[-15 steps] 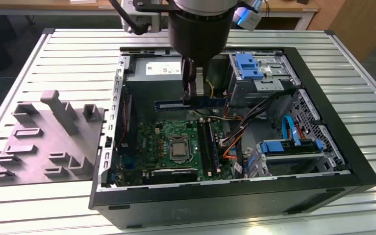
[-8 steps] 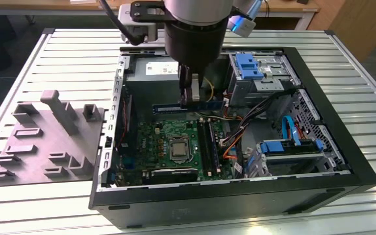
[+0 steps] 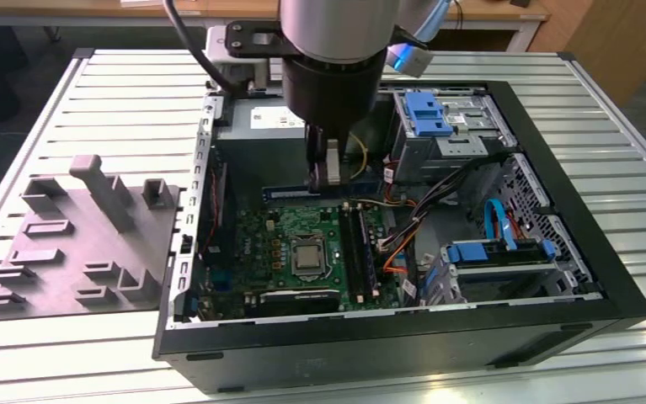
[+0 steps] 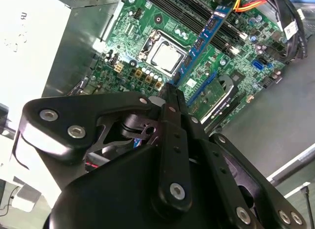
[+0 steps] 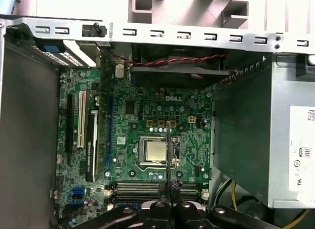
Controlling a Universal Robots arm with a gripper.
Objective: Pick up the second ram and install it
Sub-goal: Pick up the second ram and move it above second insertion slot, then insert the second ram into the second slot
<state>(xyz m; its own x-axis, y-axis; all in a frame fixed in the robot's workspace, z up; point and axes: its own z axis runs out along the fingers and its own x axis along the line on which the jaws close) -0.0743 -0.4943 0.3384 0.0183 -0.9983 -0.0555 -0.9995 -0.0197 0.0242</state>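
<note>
The gripper is clamped on the second ram, a blue stick that hangs directly under its tips, above the motherboard. Its long axis appears to lie crosswise to the black memory slots, just below and beside the gripper.

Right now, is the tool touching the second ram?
Touching. In the second wrist view the second ram runs straight out from between the fingertips of the tool, which are closed on its middle with no gap.
</note>
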